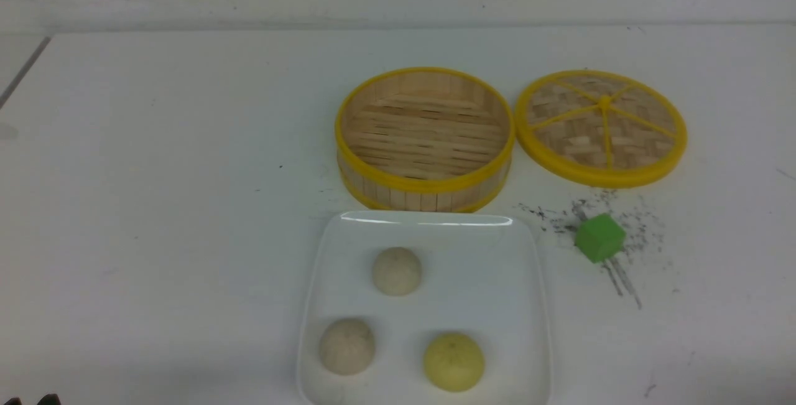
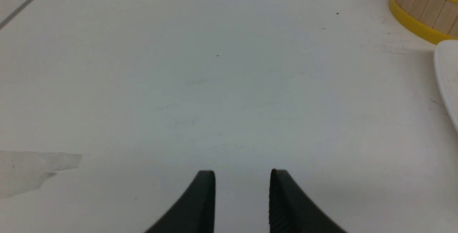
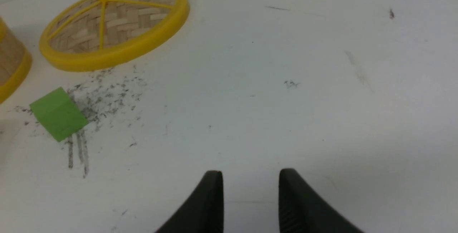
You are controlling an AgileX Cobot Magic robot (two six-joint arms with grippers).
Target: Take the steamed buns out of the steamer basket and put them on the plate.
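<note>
Buns first: three small, smooth, round steamed buns [image 1: 396, 271] sit on the plate [image 1: 535, 305], none touching another. One off-white bun lies toward the plate's far middle, a second off-white one [image 1: 347, 346] at its near left, and a pale yellow one [image 1: 454, 361] at its near right. All look whole and undented.

The plate is a glossy white square with rounded corners and a raised edge. Just beyond it, nearly touching its far edge, stands the steamer basket [image 1: 425, 190], a round bamboo tub with yellow rims; its slatted floor is bare.

I judge the moving finished. What remains for me is to keep both arms well clear of the plate, so nothing nudges a bun and sets it rolling.

On my left gripper [image 2: 242, 175] the jaws stand partly apart over bare surface [image 1: 155, 206], holding nothing. On my right gripper [image 3: 250, 175] they are likewise parted and empty.

Farther right lie a flat woven lid [image 1: 601, 126] with yellow spokes and a green cube [image 1: 599, 237] among dark scuffs.
</note>
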